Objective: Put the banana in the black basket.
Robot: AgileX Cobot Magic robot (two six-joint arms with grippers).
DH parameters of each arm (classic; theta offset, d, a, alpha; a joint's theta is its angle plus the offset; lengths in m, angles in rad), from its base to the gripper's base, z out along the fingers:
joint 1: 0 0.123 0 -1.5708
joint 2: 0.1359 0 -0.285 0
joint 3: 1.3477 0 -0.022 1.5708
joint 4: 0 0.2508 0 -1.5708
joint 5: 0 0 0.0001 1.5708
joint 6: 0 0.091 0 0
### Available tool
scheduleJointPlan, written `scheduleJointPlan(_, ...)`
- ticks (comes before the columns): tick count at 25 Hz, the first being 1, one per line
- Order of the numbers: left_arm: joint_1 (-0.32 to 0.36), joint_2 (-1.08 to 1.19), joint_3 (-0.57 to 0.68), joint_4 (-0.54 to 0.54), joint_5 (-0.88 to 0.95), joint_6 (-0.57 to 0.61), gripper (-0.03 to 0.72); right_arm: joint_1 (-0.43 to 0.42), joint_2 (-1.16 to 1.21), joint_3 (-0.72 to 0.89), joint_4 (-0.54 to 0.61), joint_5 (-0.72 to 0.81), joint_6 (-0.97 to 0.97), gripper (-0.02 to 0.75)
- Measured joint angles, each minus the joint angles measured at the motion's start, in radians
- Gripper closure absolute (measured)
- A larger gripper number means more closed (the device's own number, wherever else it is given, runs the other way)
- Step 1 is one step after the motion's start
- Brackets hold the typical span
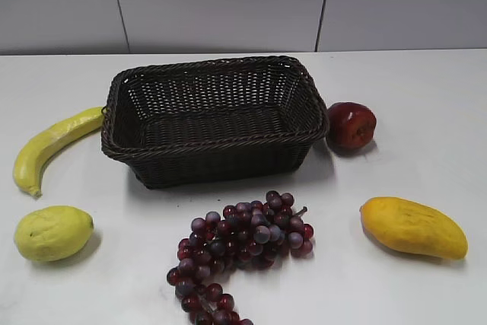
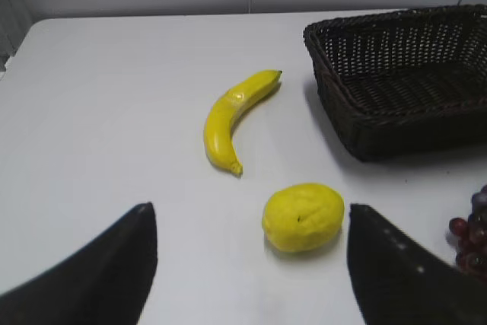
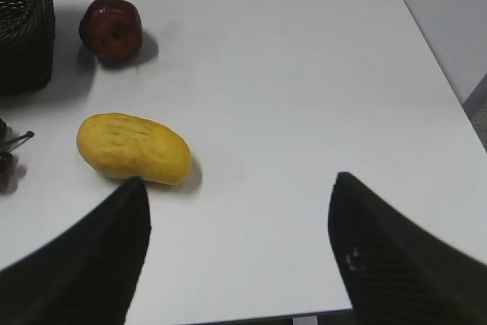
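banana (image 2: 229, 121) on surface (image 2: 114, 112) left of black basket (image 2: 396, 81) — likely light, stiff, smooth; grip mid-body across curve — both jaws open, empty

Woven wicker basket (image 1: 215, 116), dark, rough; smooth matt white table (image 1: 426, 150); waxy smooth banana (image 1: 50, 145); dimpled lemon (image 1: 52, 232); glossy grapes (image 1: 242, 245); shiny apple (image 1: 351, 125).

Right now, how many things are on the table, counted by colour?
Yellow: 3, the banana, lemon, mango
Dark red: 1, the apple
Purple-red: 1, the grape bunch
Dark brown-black: 1, the black basket
Total: 6
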Motion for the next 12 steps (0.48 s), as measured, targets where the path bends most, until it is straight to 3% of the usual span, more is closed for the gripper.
scheduleJointPlan(6, 0.000, 0.194, -0.015, 0.000, -0.198, 0.000, 0.117, 0.000, 0.000, 0.000, 0.000, 0.000, 0.000, 0.154)
scheduleJointPlan(12, -0.001, 0.534, -0.016, -0.002, -0.403, 0.000, 0.118, 0.000, 0.000, 0.000, 0.000, 0.000, 0.000, 0.154)
